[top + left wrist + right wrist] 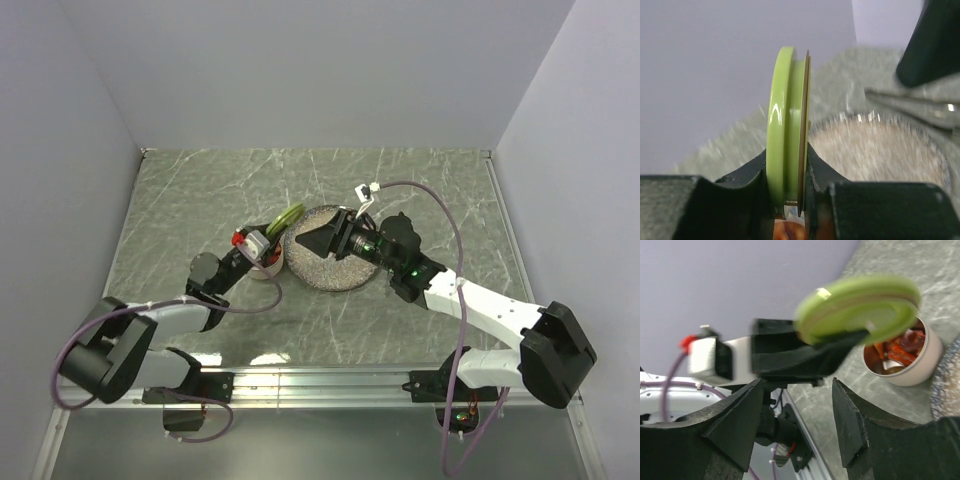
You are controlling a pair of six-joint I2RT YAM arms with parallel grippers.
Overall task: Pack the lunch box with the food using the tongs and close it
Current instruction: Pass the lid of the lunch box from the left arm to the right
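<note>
My left gripper (272, 236) is shut on the olive-green lid (787, 120), gripping it edge-on between both fingers. The lid (289, 217) hangs tilted just above and beyond the steel lunch box (912, 371), which stands on the table left of the plate. Orange chunks and dark brown strips of food (900, 347) lie inside the tin. My right gripper (797, 415) stands open with nothing between its fingers, over the plate (335, 272) and facing the lid. A slim grey arm of the tongs (910, 102) lies over the plate's far part, below the right gripper.
The wide speckled grey plate (875, 155) sits at mid-table, touching or nearly touching the tin. Grey walls close the table in at the back and both sides. The right arm's purple cable (440, 200) loops over the table behind it.
</note>
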